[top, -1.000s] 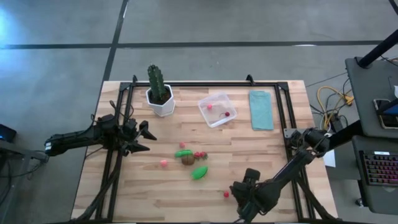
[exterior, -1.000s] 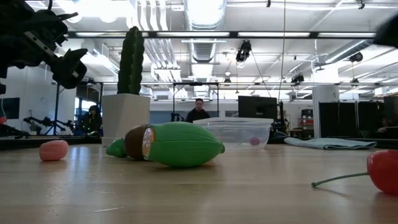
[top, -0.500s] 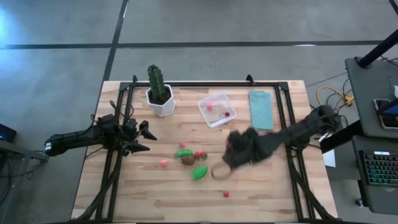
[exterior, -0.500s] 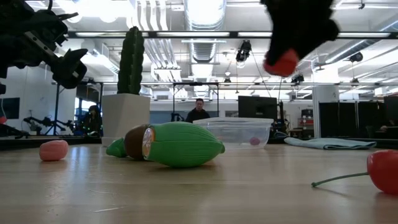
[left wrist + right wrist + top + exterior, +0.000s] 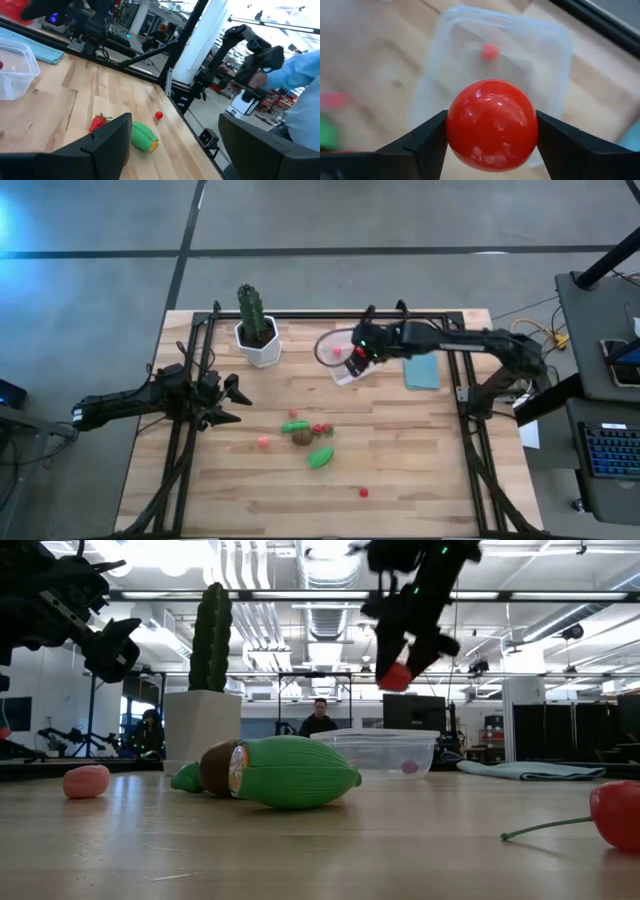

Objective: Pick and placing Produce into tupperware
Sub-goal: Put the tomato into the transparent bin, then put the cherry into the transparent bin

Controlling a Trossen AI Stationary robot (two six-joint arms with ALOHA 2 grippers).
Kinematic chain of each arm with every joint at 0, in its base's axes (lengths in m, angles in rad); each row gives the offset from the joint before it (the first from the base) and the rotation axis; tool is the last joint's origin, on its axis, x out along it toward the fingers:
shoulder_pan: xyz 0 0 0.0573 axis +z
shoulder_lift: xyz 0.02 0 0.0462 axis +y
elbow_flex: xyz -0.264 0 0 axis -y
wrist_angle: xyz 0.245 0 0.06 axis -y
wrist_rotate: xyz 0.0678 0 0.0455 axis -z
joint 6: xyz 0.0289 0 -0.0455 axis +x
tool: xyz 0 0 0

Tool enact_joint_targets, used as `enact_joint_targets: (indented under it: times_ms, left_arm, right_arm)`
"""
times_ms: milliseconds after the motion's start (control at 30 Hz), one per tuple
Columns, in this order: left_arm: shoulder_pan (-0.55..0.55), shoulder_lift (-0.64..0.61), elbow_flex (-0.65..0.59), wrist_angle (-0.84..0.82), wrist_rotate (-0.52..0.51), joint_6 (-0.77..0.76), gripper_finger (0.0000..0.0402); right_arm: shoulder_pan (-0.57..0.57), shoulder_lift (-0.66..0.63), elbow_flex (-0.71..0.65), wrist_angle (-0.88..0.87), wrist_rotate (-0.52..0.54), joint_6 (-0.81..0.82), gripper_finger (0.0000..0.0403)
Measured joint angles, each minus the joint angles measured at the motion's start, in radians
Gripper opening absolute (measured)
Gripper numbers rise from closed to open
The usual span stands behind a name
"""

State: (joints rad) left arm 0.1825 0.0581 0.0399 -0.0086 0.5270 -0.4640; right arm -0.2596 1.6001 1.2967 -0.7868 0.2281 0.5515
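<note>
My right gripper (image 5: 360, 352) hovers over the clear tupperware (image 5: 343, 375) at the table's far side, shut on a glossy red ball (image 5: 491, 125), which also shows high in the low view (image 5: 397, 677). Two small red pieces (image 5: 337, 351) lie inside the tupperware (image 5: 540, 45). More produce rests on the table's middle: a green oblong piece (image 5: 321, 457), a brown ball (image 5: 302, 437), a strawberry (image 5: 320, 429), a pink piece (image 5: 264, 442) and a small red cherry (image 5: 363, 492). My left gripper (image 5: 235, 402) waits open above the table's left side. My right gripper pinches the red ball between its two fingers (image 5: 427, 142), one on each side at its widest part (image 5: 455, 127). The fingers slant down from the table's right. The ball is lifted clear, well above the tupperware's open top.
A tall green cactus in a white pot (image 5: 256, 330) stands left of the tupperware. A light blue folded cloth (image 5: 421, 358) lies to its right. A black frame (image 5: 330, 315) runs around the table's edges. People show in the room beyond the table.
My right gripper has swung from the table's near edge, by the cherry, up and toward the far edge, and now hangs over the tupperware with the red ball between its fingers. The produce on the table has stayed put.
</note>
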Motion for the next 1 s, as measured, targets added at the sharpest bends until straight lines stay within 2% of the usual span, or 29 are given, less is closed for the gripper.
enact_joint_targets:
  times_ms: [300, 533, 900, 1000]
  left_arm:
    - [0.0, -0.001, 0.0, 0.0, 0.0, 0.0, 0.0283]
    - [0.0, -0.001, 0.0, 0.0, 0.0, 0.0, 0.0283]
    - [0.0, -0.001, 0.0, 0.0, 0.0, 0.0, 0.0283]
    - [0.0, -0.001, 0.0, 0.0, 0.0, 0.0, 0.0283]
  right_arm:
    - [-0.12, 0.193, 0.042, 0.007, -0.045, -0.207, 0.0261]
    - [-0.127, 0.29, 0.127, 0.036, -0.044, -0.357, 0.0275]
    - [-0.127, 0.293, 0.198, 0.004, 0.046, -0.415, 0.0322]
    - [-0.125, 0.27, 0.205, -0.051, 0.019, -0.414, 0.0323]
